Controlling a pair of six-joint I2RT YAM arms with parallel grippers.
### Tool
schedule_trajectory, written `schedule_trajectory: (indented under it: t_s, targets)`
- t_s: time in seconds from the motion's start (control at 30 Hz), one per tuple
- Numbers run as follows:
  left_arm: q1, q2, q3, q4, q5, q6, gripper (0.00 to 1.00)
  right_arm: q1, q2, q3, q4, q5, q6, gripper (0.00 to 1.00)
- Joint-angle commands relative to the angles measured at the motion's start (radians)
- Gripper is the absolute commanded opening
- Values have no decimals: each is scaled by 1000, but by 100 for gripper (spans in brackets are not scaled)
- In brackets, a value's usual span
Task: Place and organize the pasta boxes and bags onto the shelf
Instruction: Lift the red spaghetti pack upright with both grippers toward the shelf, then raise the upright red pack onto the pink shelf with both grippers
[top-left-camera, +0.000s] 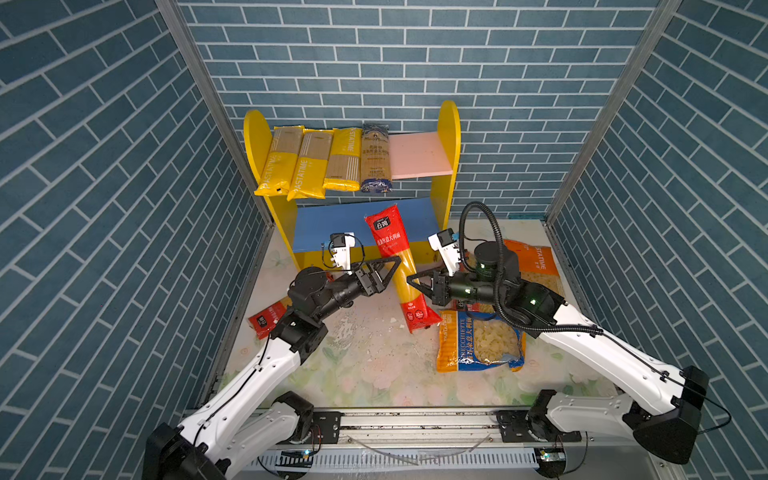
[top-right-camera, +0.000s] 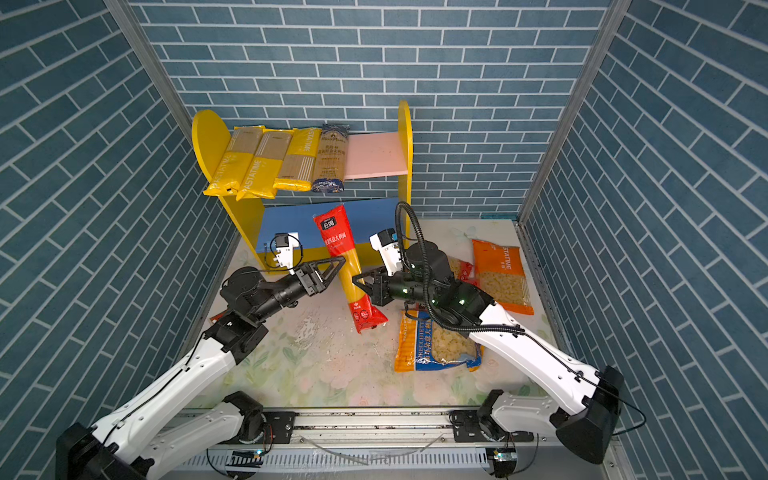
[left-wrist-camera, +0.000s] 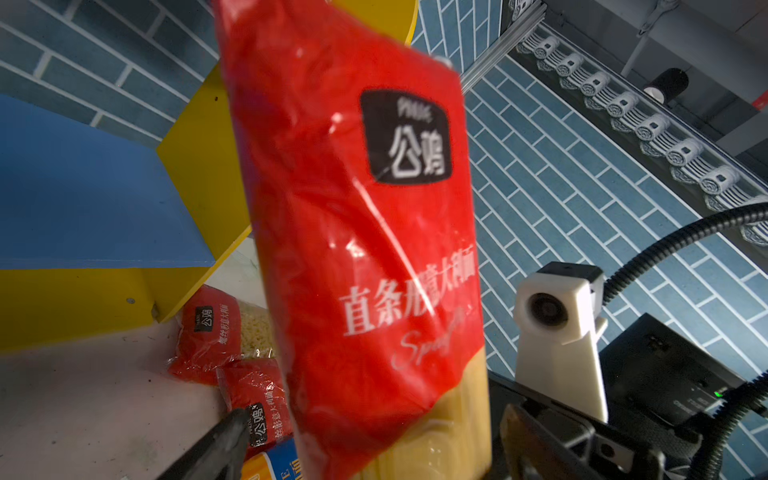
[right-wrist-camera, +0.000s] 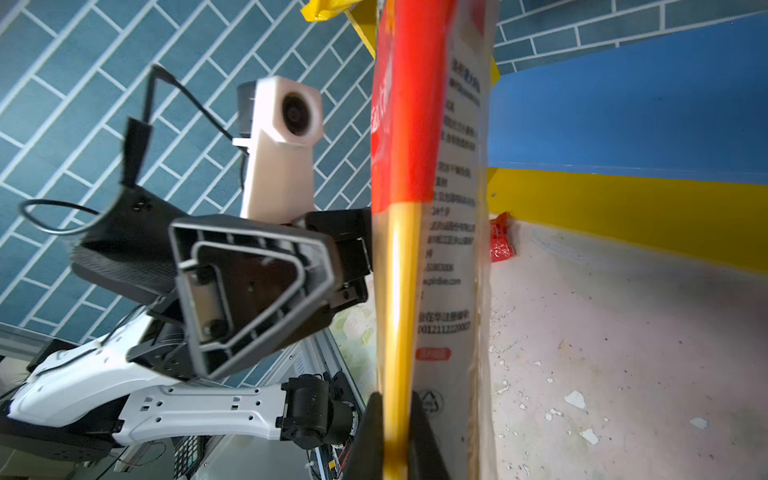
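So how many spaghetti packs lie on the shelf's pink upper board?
4. Left to right in a top view: three yellow PASTATIME packs, then one tan and dark blue pack, side by side on the pink board. None seems hidden.

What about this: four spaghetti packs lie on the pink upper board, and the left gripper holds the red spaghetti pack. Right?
No. The right gripper holds the red spaghetti pack, as the right wrist view shows; the left gripper stands open beside it. Four spaghetti packs do lie on the pink upper board.
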Motion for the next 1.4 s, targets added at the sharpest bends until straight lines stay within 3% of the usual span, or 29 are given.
schedule_trajectory:
  t_s: [0.0, 0.13, 0.27, 0.43, 0.67, 0.9, 1.0, 1.17, 1.37]
  targets:
    - [16, 31, 46, 108, 57, -5, 95, -3, -46, 99, 182, -47, -30, 0]
    - [16, 74, 94, 169, 88, -8, 92, -10, -50, 85, 235, -76, 20, 0]
    - [16, 113, 130, 234, 138, -42, 80, -27, -45, 72, 282, -98, 65, 0]
    - [17, 132, 168, 250, 169, -37, 54, -73, -49, 43, 337, -128, 133, 0]
    - [17, 165, 226, 254, 180, -50, 30, -112, -48, -10, 396, -134, 202, 1]
    - [16, 191, 295, 229, 143, -61, 16, -115, -55, -70, 391, -60, 175, 29]
    - [16, 192, 324, 219, 106, -66, 8, -117, -50, -94, 396, -40, 168, 36]
    - [17, 187, 413, 87, 30, 8, 5, -117, -92, -158, 348, 23, 107, 61]
    - [19, 242, 564, -21, -92, 50, 4, -122, -145, -260, 374, 28, 147, 78]
